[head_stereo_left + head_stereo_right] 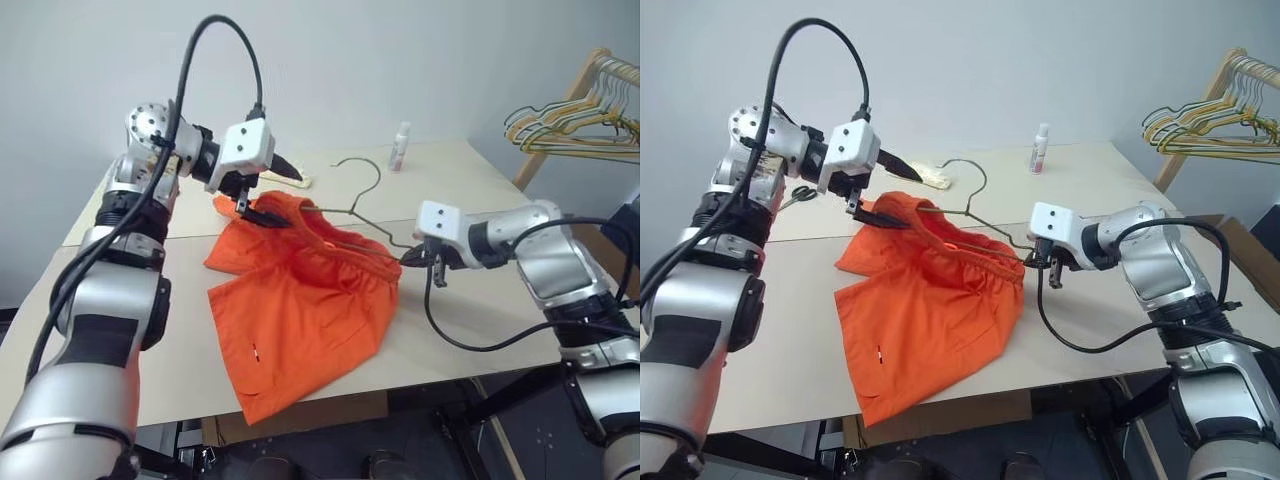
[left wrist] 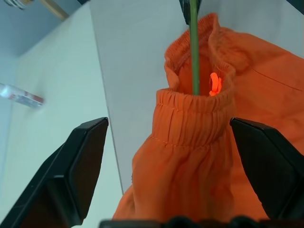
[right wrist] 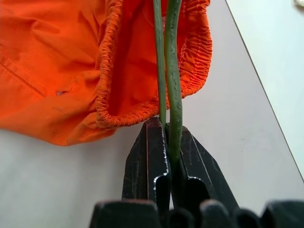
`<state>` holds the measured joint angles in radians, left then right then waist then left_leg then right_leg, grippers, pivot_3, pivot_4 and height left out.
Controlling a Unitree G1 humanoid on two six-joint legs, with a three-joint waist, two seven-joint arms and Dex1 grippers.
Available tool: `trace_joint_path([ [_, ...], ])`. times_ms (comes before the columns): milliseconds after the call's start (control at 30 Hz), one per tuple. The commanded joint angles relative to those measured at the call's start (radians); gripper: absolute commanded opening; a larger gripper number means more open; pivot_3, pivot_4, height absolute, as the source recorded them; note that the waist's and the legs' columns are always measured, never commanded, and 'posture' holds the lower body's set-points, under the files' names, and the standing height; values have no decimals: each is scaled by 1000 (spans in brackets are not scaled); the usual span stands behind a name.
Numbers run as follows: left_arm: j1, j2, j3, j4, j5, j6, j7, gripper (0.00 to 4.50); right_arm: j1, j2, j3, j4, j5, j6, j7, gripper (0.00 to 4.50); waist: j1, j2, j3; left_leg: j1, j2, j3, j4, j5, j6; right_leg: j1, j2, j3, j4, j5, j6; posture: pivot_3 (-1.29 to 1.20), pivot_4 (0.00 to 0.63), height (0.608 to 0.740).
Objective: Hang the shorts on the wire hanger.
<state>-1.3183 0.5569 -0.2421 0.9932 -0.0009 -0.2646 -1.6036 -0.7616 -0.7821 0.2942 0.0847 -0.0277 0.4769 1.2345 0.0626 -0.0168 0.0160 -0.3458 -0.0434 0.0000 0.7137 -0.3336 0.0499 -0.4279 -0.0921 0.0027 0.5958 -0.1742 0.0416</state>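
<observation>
On the pale surface [image 1: 430,330] lie the shorts [image 1: 300,310], spread toward 6 o'clock, with the waistband end lifted toward 12 o'clock. The wire hanger [image 1: 352,206] runs through the waistband, its hook rising free at about 1 o'clock of the fabric. The right gripper [image 1: 412,257], at 3 o'clock of the shorts, has its jaws clenched on the hanger's corner; the right wrist view shows what the head views cannot, two strands of green-grey wire side by side between the black fingers [image 3: 147,156], passing on into the gathered elastic opening. The left gripper [image 1: 262,205], at 11 o'clock of the shorts, has its jaws released and spread wide. In the left wrist view its two fingers [image 2: 78,166] stand on either side of the bunched waistband without touching it, and one wire strand enters the opening beside a small loop of orange fabric inside the band.

The head views add the wider setting: a small white bottle [image 1: 401,147] at 12 o'clock on the surface, a pale yellowish object [image 1: 932,177] behind the left gripper, scissors [image 1: 792,195] at 10 o'clock, and a wooden rack [image 1: 570,95] with a bunch of coloured hangers [image 1: 570,125] at 2 o'clock. A small white tag [image 1: 254,351] shows on the shorts; no writing on it or on the bottle can be read.
</observation>
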Motion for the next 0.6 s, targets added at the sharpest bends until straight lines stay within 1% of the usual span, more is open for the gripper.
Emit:
trace_joint_path([
  [33,-27,8,-10,-10,-19,-3,-11,4465,-14,-10,-13,-40,1,1,-2,0,0,0,0,0,0,0,0,0,0,0,0,0,0,0,0,138,0,740],
  [133,-20,22,-62,-27,-52,25,-11,3930,-20,-10,-6,-44,0,0,0,0,1,0,0,-1,0,0,0,0,0,-1,0,0,0,0,0,139,0,740],
  [200,-14,32,-90,-38,-74,32,-11,3215,-22,-9,-5,-44,0,3,-1,0,0,0,0,-2,0,0,1,0,0,-2,0,0,0,0,0,139,0,740],
  [300,-7,42,-123,-43,-93,34,-11,2273,-22,-8,-5,-49,1,4,-2,0,0,0,0,-3,0,0,1,0,0,-4,0,0,1,0,0,138,0,740],
  [400,-4,39,-131,-28,-92,26,-11,1318,-22,-7,-5,-55,2,1,-3,0,0,0,0,-7,0,0,2,0,-1,-8,0,1,3,0,0,137,0,740],
  [533,-1,29,-126,-11,-68,19,-11,7,-22,-3,-10,-68,7,8,-9,0,-1,0,0,-8,0,1,2,1,-1,-9,0,1,3,0,0,134,0,740],
  [600,3,28,-128,-7,-45,4,-11,7,-24,2,-17,-76,15,20,-13,0,-1,0,0,-8,0,1,2,1,-1,-9,0,1,3,0,0,133,0,740],
])
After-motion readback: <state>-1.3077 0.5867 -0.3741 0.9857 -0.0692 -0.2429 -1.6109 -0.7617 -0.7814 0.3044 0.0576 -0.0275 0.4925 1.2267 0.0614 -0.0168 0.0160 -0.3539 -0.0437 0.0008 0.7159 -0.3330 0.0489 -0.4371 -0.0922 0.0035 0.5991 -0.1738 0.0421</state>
